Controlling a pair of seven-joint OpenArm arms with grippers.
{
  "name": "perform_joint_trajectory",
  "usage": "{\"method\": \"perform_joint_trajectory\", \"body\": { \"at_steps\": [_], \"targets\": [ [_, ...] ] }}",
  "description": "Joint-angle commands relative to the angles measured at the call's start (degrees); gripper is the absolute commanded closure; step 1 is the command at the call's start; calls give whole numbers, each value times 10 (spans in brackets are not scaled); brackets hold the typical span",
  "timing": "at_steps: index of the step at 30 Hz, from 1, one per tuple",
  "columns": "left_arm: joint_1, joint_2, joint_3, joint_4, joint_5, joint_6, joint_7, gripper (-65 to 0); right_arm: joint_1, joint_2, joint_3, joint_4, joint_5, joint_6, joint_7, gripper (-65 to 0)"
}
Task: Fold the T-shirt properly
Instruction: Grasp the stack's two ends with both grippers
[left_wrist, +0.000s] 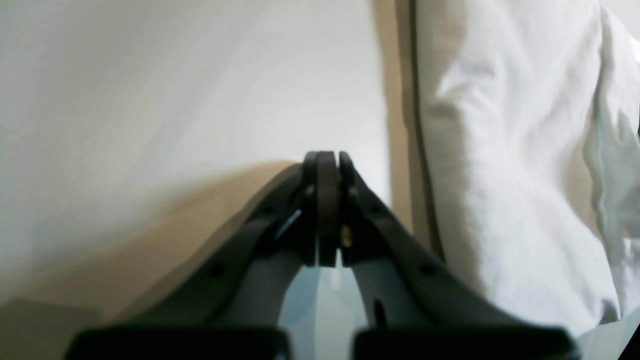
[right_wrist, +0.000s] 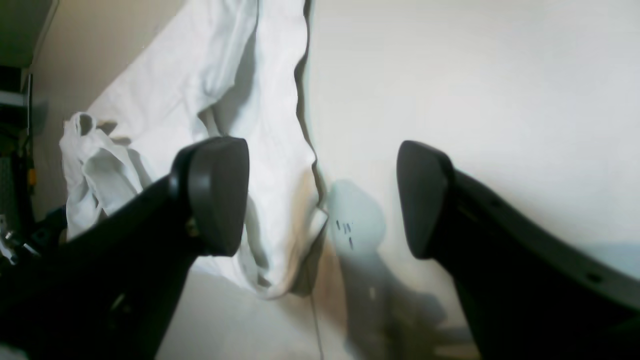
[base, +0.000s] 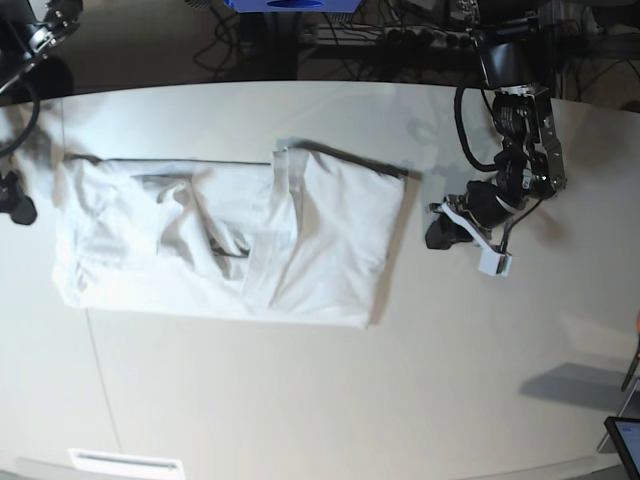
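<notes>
We see the T-shirt (base: 230, 245), long axis 9-to-3, at 9 o'clock of the empty, pinched-together left end effector (base: 438, 232); right end effector (right_wrist: 322, 200) spread apart.

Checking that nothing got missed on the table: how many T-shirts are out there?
1. The white T-shirt lies partly folded on the table, left of centre in the base view, beside the shut left gripper. Nothing shows whether another lies underneath.

A white table (base: 300, 400) carries everything. On it lies the T-shirt (base: 230, 245), partly folded and rumpled, with one layer turned over its middle. Near the T-shirt's right edge the table is bare. By the table's near edge, below the T-shirt's left corner, sits a small white label (base: 125, 463).
</notes>
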Motion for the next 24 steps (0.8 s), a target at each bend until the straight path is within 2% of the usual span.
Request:
{"method": "perform_joint_trajectory", "body": {
  "at_steps": [1,4,8,18,24],
  "targets": [
    [-11,-7,0,8,-2,-3,1,0,8,18,-15,5,14,4,6,-441],
    [-12,-10,29,9,-5,-3,1,0,7,21,-69,4,14,4,12,-441],
    [-12,-10,66,13,-7,-3,1,0,7,18,-98,-3,14,4,36,-441],
    [27,-15,65,17,-6,-3,1,0,26,45,-186,-91,14,4,87,-441],
    [45,-11,72,47,-7,-3,1,0,27,32,-194,-89,15,4,83,-441]
  ]
}}
